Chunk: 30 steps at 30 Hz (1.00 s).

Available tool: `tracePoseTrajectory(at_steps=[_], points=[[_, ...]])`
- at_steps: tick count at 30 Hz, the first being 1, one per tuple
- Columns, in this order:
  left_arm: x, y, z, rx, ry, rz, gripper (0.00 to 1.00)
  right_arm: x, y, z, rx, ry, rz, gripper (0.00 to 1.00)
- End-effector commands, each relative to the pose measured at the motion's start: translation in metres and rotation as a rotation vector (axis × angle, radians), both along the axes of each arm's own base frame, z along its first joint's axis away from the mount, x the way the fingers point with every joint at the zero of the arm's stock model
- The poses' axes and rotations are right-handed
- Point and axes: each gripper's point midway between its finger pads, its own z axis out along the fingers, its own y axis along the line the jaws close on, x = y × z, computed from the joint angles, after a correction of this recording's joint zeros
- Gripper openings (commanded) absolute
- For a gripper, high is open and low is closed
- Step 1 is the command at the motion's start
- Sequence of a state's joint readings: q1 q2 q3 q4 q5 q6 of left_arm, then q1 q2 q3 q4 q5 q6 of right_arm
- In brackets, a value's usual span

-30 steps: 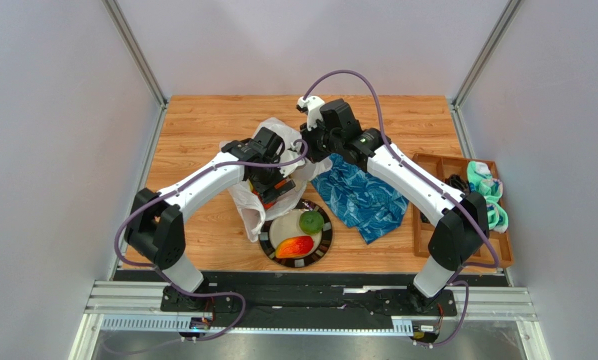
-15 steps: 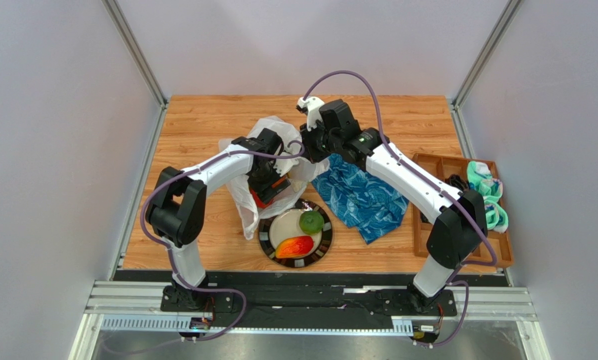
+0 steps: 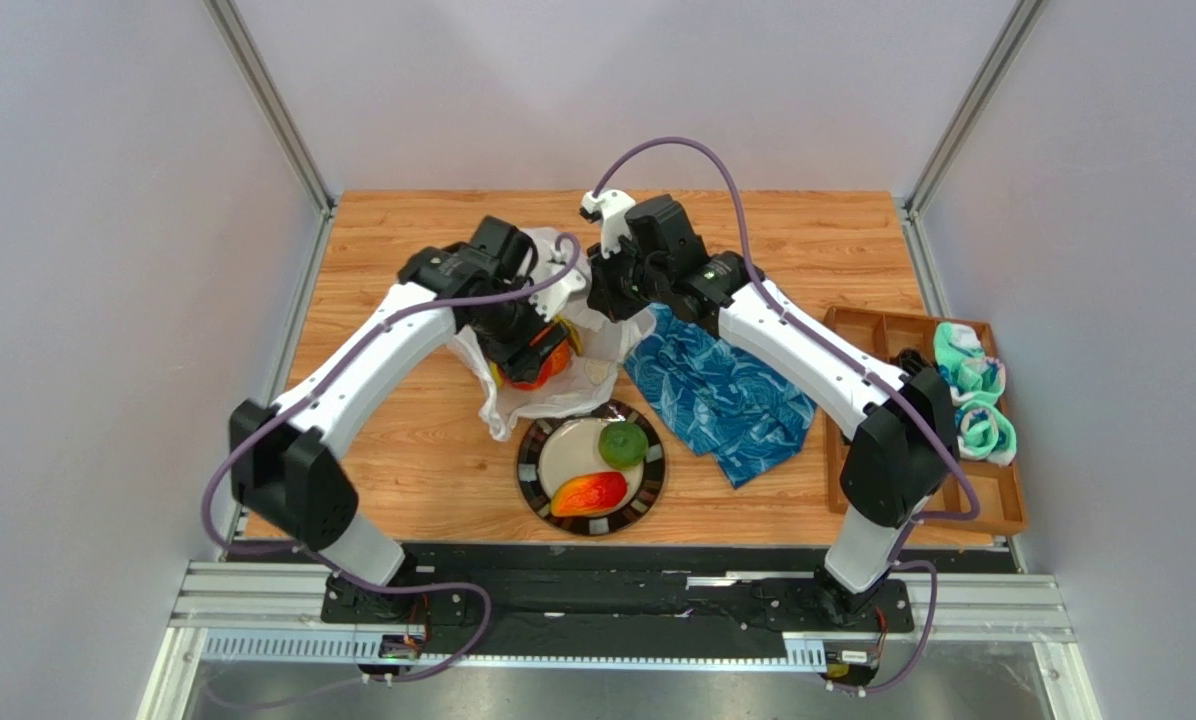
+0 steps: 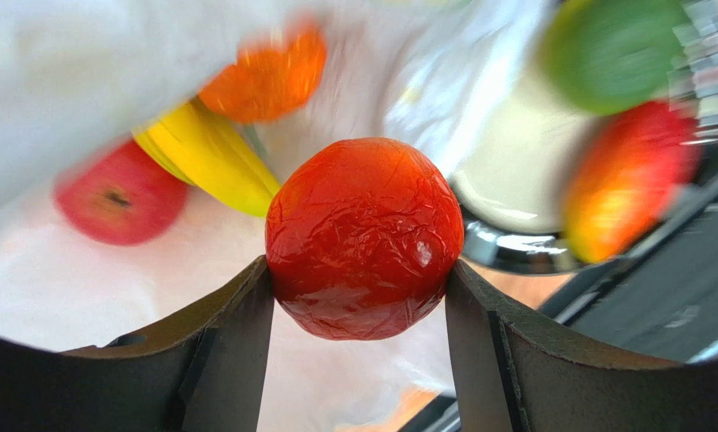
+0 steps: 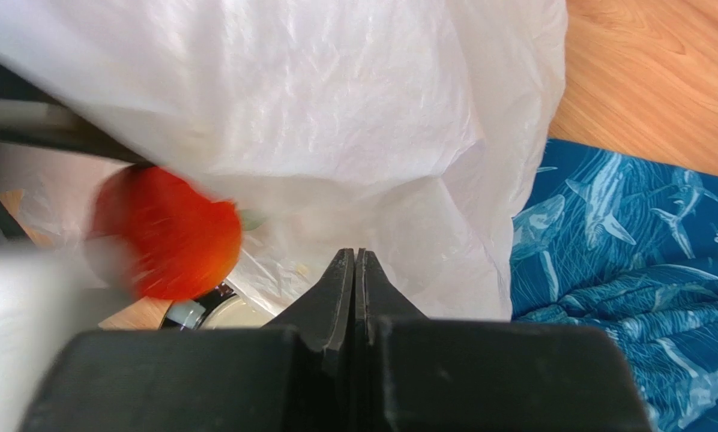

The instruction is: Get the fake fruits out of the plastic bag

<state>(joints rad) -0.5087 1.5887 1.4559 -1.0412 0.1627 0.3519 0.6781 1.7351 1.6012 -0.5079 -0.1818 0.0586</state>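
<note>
A glossy wrinkled red round plastic fruit (image 4: 363, 234) was held between the fingers of the left gripper (image 4: 358, 274), at the centre of the left wrist view, above the crinkly translucent white plastic bag (image 4: 56, 54). The right gripper (image 5: 354, 256) was pressed fully together at the bag's edge; whether film was pinched could not be told.

The fruit would best be carried level to the black-rimmed round plate (image 3: 532, 477) and released low, so that rolling would be avoided.

Six fruits were counted:
- One was gripped.
- Three lay in the bag, at upper left: a red apple (image 4: 119, 198), a yellow banana bunch (image 4: 205, 157) and an orange round (image 4: 268, 76).
- Two lay on the plate: a green round (image 3: 622, 443) and a red-orange mango shape (image 3: 589, 492).

One bag and one plate were seen.
</note>
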Motion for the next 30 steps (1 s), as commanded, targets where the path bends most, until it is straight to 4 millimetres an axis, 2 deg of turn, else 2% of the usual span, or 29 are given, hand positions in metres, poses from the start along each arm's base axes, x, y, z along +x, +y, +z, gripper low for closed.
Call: tracePoseTrajectory(at_steps=[1, 3, 5, 6, 7, 9, 12, 16, 19, 24, 30], points=[[-0.048, -0.017, 0.065, -0.207, 0.001, -0.12, 0.37, 0.004, 0.012, 0.004, 0.01, -0.017, 0.026, 0.0], [-0.073, -0.027, 0.067, -0.289, 0.055, -0.231, 0.37, 0.006, 0.013, 0.002, 0.006, -0.016, 0.025, 0.0], [-0.101, -0.033, 0.06, -0.35, 0.12, -0.314, 0.36, 0.008, 0.013, -0.001, 0.002, -0.016, 0.021, 0.0], [-0.111, -0.038, 0.055, -0.348, 0.131, -0.373, 0.36, 0.009, 0.013, -0.002, -0.002, -0.018, 0.019, 0.0], [-0.12, -0.039, 0.041, -0.332, 0.175, -0.394, 0.34, 0.01, 0.013, -0.001, -0.004, -0.022, 0.016, 0.0], [-0.127, -0.044, 0.026, -0.308, 0.203, -0.434, 0.33, 0.014, 0.01, 0.0, -0.016, -0.039, 0.003, 0.0], [-0.119, -0.055, 0.009, -0.293, 0.18, -0.438, 0.33, 0.017, 0.007, 0.008, -0.023, -0.071, -0.002, 0.0], [-0.097, -0.073, -0.004, -0.289, 0.087, -0.458, 0.32, 0.016, 0.006, 0.011, -0.024, -0.083, 0.0, 0.0], [-0.083, -0.082, -0.017, -0.27, 0.043, -0.453, 0.32, 0.022, 0.003, 0.014, -0.045, -0.122, 0.0, 0.0], [-0.057, -0.085, -0.055, -0.171, 0.044, -0.426, 0.31, 0.035, 0.006, 0.021, -0.04, -0.145, -0.005, 0.0], [-0.048, -0.081, -0.076, -0.114, 0.05, -0.4, 0.29, 0.039, 0.014, 0.02, -0.023, -0.134, 0.002, 0.0]])
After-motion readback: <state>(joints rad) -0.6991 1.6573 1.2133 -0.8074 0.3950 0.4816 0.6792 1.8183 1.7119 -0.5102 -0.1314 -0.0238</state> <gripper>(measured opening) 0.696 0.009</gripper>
